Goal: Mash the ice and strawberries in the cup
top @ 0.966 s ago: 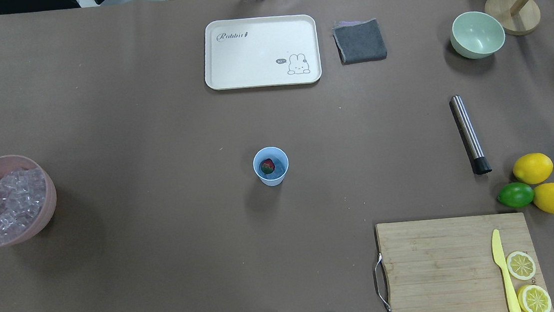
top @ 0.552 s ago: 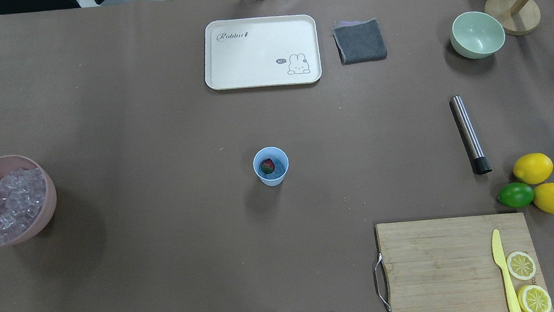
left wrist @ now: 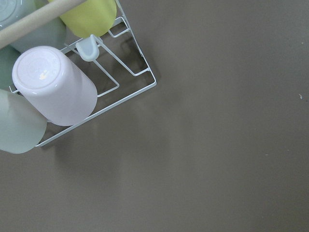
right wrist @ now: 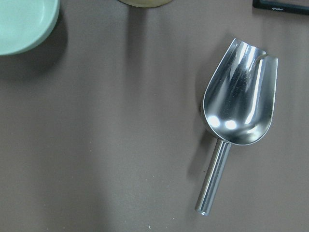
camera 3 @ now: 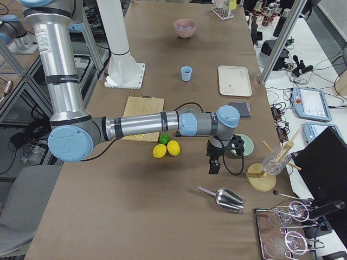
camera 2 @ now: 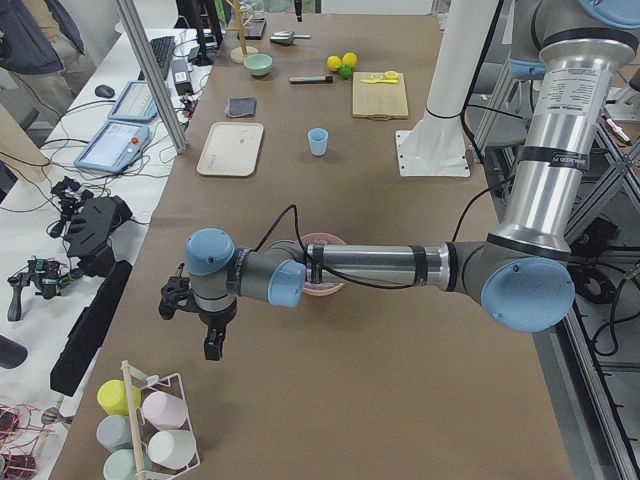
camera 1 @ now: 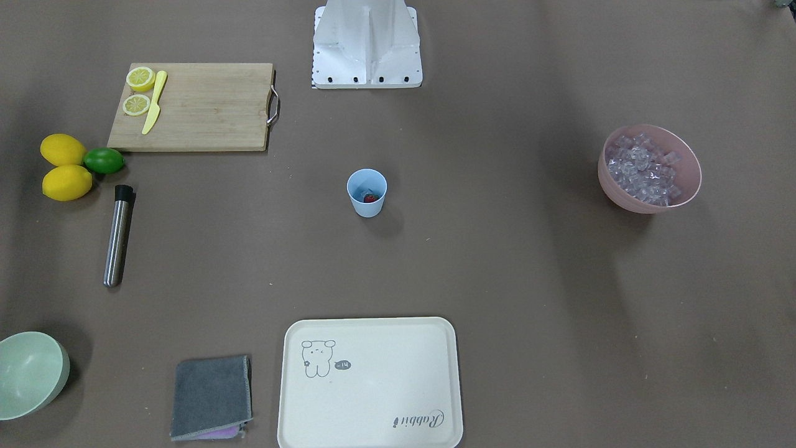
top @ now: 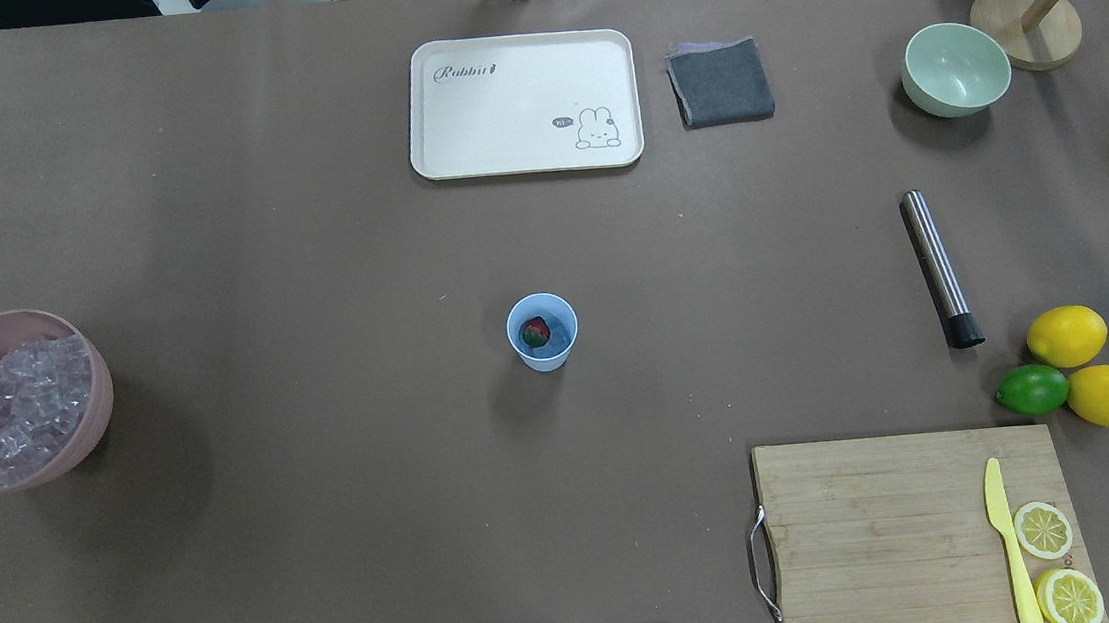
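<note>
Strawberry (top: pixel 535 331) is seen in the cup (top: pixel 547 357); ice (top: pixel 11 409) is heaped well apart from the cup; left gripper (camera 2: pixel 212 345) and right gripper (camera 3: pixel 213 167) are empty; whether they are open cannot be told.

Even bright overhead light; soft shadows; glare on metal scoop (right wrist: pixel 240 96); frames sharp.

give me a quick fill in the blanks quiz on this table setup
The cup holding the strawberry is light ____.
The ice fills a bowl coloured ____.
On the cutting board, beside the knife, lie ____ lemon slices.
Missing words: blue; pink; two.
</note>
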`<state>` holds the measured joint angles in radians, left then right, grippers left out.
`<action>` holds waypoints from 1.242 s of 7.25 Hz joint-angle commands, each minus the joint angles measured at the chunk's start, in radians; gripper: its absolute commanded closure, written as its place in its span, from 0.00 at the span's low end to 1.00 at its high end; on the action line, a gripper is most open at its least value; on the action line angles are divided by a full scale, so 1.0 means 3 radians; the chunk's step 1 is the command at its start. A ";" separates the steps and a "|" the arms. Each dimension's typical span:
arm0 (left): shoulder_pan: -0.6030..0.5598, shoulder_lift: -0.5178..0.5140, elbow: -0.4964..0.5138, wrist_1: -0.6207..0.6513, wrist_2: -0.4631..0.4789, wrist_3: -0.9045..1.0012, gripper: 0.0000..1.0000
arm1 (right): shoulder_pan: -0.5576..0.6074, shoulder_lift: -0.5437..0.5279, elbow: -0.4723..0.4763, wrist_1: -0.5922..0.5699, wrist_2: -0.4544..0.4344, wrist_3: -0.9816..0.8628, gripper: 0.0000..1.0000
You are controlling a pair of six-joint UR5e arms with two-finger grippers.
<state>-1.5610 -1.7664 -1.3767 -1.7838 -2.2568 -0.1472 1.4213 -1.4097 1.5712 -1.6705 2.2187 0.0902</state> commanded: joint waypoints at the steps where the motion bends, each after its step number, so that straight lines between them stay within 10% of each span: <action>1: -0.0017 -0.0028 -0.0023 0.0020 -0.0004 0.0000 0.02 | -0.0003 0.0061 0.0014 -0.0020 0.0003 0.0001 0.01; 9: -0.0074 -0.0028 -0.0105 0.0081 -0.0224 -0.0011 0.02 | -0.0003 0.0077 0.0070 -0.0005 0.0003 0.0011 0.01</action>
<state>-1.5826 -1.7763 -1.4058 -1.7589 -2.3246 -0.1513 1.4205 -1.3878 1.5913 -1.6750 2.2192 0.0933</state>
